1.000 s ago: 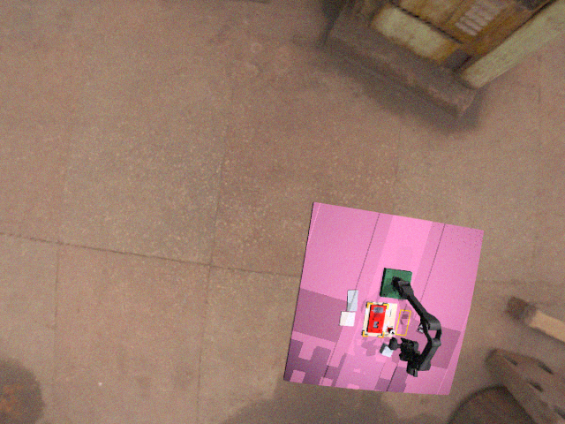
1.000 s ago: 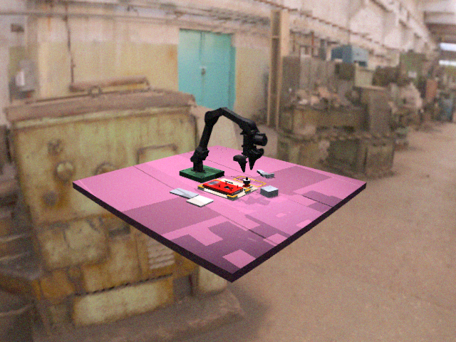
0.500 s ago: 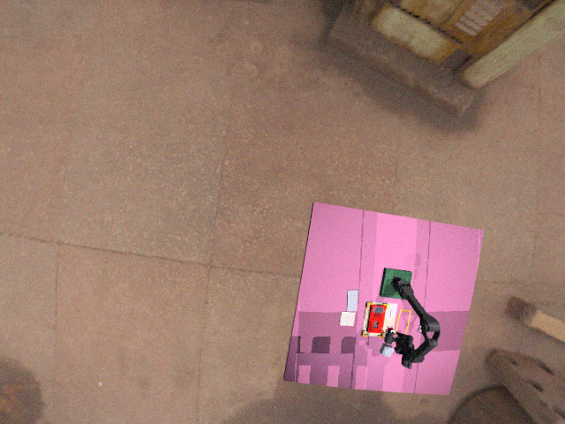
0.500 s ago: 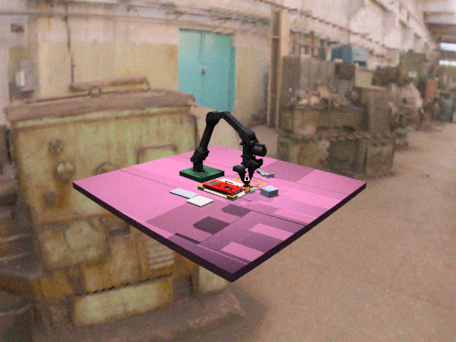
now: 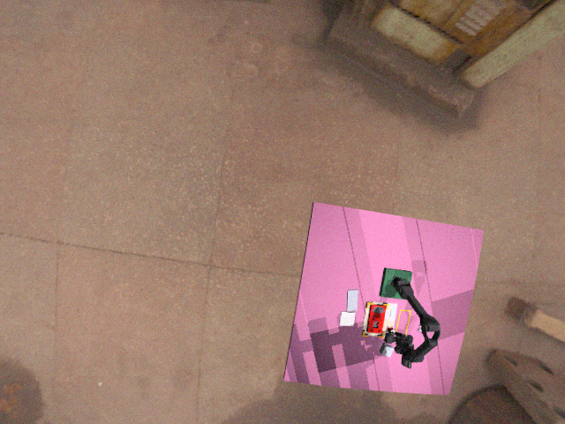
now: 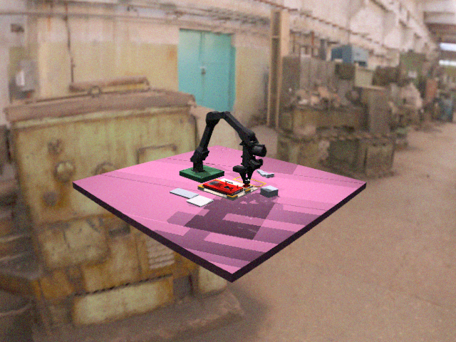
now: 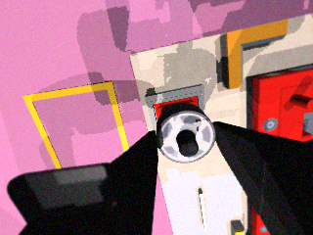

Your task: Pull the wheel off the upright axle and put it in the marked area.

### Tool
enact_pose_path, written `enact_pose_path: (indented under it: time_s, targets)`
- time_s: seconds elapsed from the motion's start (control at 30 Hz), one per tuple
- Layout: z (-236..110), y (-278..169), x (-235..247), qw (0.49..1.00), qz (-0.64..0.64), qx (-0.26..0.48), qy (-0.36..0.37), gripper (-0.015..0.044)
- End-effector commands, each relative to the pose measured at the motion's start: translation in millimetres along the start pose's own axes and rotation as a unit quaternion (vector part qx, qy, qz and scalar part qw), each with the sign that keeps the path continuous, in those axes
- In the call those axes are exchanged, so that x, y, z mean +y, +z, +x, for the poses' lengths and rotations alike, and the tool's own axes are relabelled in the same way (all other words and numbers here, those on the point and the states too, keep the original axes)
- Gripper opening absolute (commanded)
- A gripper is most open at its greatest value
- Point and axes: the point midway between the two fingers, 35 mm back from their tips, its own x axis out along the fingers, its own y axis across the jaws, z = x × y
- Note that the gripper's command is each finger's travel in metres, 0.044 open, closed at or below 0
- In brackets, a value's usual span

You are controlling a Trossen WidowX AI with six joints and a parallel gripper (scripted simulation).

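Observation:
The wheel [image 7: 207,137] has a silver-white spoked face and a black rim, and sits around the dark upright axle [image 7: 188,145] over a red and grey mount on the cream board [image 7: 143,70]. My gripper [image 7: 184,131] [image 6: 246,181] points down, with one finger against each side of the wheel, and is shut on it. The fingers hide most of the wheel in the top and exterior views. The marked area, a yellow outline [image 7: 73,89] [image 5: 405,310], lies on the pink table beside the board, left of the gripper in the wrist view.
A red panel [image 7: 281,93] [image 6: 220,186] stands on the board close to one finger. An orange corner bracket [image 7: 235,64] is nearby. A grey block [image 5: 387,350] [image 6: 268,191] stands beside the board. Two pale flat plates [image 5: 351,299] [image 5: 347,318] lie on the panel's far side.

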Motion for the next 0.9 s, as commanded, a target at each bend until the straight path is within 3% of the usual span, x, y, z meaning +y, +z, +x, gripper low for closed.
enact_pose_path:
  time_s: [0.0,0.23,0.87]
  targets:
    - [-0.2,0.1,0.0,1.0,0.0,0.0,0.0,0.0148]
    - [-1.3,0.2,0.0,1.0,0.0,0.0,0.0,0.0]
    - [-7.5,0.6,0.0,1.0,0.0,0.001,0.0,0.0]
